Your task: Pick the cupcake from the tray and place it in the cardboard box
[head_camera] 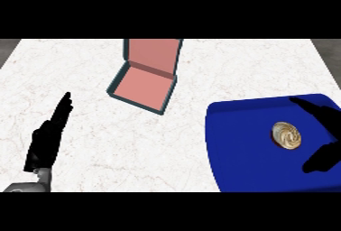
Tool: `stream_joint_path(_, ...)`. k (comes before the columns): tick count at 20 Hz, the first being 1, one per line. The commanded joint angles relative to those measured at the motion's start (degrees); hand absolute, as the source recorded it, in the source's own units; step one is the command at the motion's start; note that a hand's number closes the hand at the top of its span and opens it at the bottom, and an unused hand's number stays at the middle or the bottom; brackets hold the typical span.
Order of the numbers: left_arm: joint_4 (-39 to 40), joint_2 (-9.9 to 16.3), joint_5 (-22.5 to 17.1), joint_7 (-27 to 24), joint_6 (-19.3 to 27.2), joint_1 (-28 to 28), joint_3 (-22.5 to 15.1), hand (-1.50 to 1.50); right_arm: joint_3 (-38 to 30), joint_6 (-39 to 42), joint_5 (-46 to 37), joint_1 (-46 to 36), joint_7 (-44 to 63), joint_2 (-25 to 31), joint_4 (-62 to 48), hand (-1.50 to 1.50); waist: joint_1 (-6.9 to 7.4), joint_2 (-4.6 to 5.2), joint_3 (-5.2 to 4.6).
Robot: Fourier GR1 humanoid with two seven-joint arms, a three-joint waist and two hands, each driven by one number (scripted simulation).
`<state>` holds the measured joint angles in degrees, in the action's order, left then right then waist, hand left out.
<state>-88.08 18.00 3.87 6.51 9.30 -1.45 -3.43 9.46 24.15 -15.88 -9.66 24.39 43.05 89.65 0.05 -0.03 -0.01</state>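
No brand, label or writing is seen on any item. One cupcake (286,135) is counted, set on the one blue tray (246,149) at the counter's (166,153) right. One open cardboard box (141,85), pink inside, is placed well apart at upper centre. The right hand (323,158) is spread around the cupcake, nothing gripped. The left hand (48,140) is rested at lower left, fingers straight, nothing held.

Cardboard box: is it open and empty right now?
Open and empty. The cardboard box has its lid folded back, showing a bare pink floor. The cupcake sits on the blue tray.
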Motion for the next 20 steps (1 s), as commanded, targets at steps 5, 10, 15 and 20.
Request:
stream_joint_path(5, 2.42, -1.86, 1.45, -2.21, -2.03, 1.22, 2.46, 0.0, -1.21, 0.47, -8.71, 0.06, -2.91, -6.83, -3.4, -1.5, 0.08, 0.04, 0.0)
stream_joint_path(10, -1.1, -3.55, 3.98, 0.39, -2.43, 1.72, 1.49, 0.0, -6.13, 6.56, -8.05, -2.54, -2.54, -7.29, -2.74, -1.5, 0.11, 0.02, 0.0)
stream_joint_path(15, 5.17, -3.47, 2.09, -8.16, -4.6, 1.68, 5.79, 0.0, -6.81, 3.74, -11.67, 2.96, -4.11, -10.93, -0.46, -1.5, -0.08, 0.02, -0.01)
stream_joint_path(20, 0.32, -5.62, 4.31, -3.05, -4.02, 2.86, 4.53, 0.0, -5.86, 0.04, -17.03, 4.21, -6.2, -16.13, -2.55, -1.5, -0.02, 0.0, 0.0)
